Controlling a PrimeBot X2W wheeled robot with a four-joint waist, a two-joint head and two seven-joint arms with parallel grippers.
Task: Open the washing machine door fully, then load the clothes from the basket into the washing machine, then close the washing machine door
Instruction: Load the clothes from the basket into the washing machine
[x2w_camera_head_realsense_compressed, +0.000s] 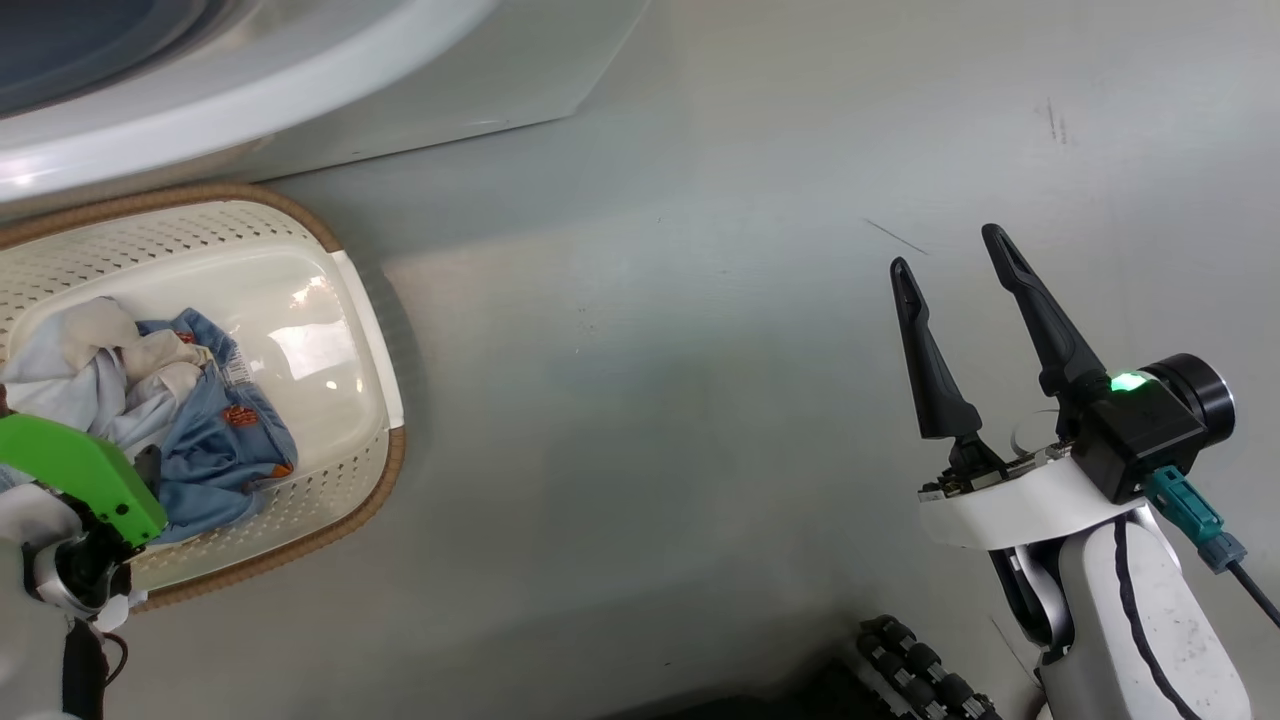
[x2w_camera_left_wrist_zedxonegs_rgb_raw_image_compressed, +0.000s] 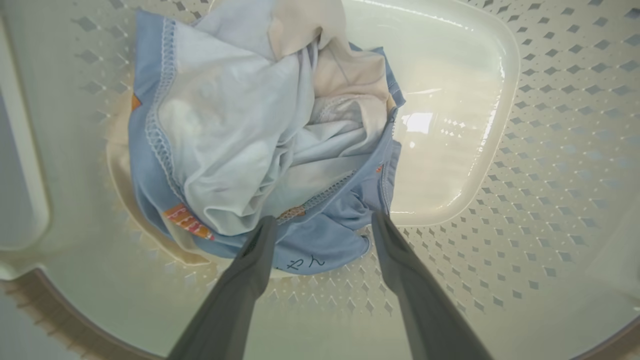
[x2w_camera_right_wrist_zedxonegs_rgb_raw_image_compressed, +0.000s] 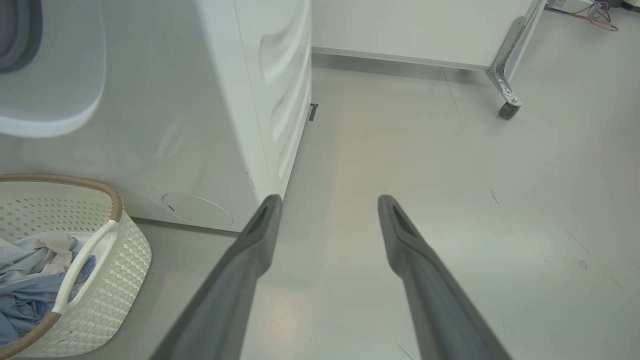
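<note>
**Spread left tool (x2w_camera_left_wrist_zedxonegs_rgb_raw_image_compressed: 322, 218) over basket (x2w_camera_head_realsense_compressed: 200, 235)**

Its fingers are held apart, tips at the lower edge of the clothes (x2w_camera_left_wrist_zedxonegs_rgb_raw_image_compressed: 240, 130), which are heaped in the basket at the head view's left, just below the washing machine (x2w_camera_right_wrist_zedxonegs_rgb_raw_image_compressed: 200, 100). The right tool (x2w_camera_head_realsense_compressed: 946, 250) is held apart over the floor (x2w_camera_head_realsense_compressed: 650, 400), lower right.

Right gripper (x2w_camera_head_realsense_compressed: 945, 248): two long black tapered fingers (x2w_camera_head_realsense_compressed: 930, 370) on a white wrist shell (x2w_camera_head_realsense_compressed: 1010, 505); black camera block (x2w_camera_head_realsense_compressed: 1150, 430), green lamp lit; teal connector (x2w_camera_head_realsense_compressed: 1190, 510), dark cable (x2w_camera_head_realsense_compressed: 1260, 592). Left wrist: bright green cover plate (x2w_camera_head_realsense_compressed: 85, 475).
</note>
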